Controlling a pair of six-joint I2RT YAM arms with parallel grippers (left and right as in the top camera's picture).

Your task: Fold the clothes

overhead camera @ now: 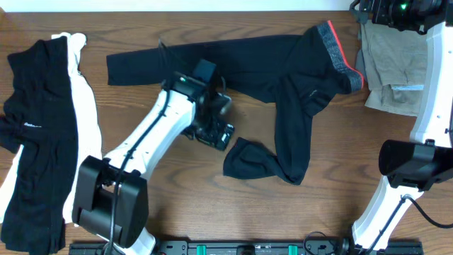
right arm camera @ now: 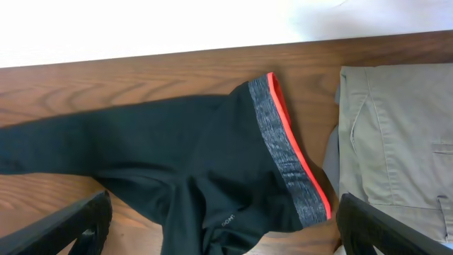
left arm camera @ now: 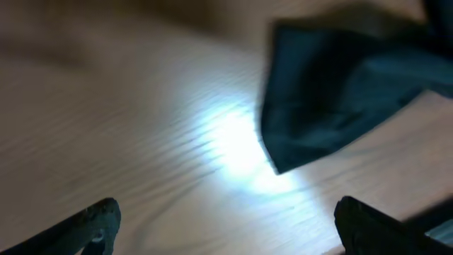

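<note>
The long black pants (overhead camera: 248, 60) lie spread across the middle of the wooden table (overhead camera: 177, 205). One leg runs left along the far side. The other comes down toward the near edge and curls back, so its cuff (overhead camera: 248, 159) lies bunched on the wood. Their grey waistband (right arm camera: 287, 152) with the red edge points to the far right and lies just beside a folded taupe garment (overhead camera: 393, 71) at the right edge. A black garment (overhead camera: 35, 142) lies over a white one (overhead camera: 85, 120) at the left edge, well apart from the pants. The left gripper (overhead camera: 216, 131) hovers low over bare wood between the two legs, near the cuff, with its fingers spread wide and nothing between them. The right gripper (right arm camera: 226, 223) hangs at the far right corner above the waistband and the taupe garment, also spread wide and holding nothing.
</note>
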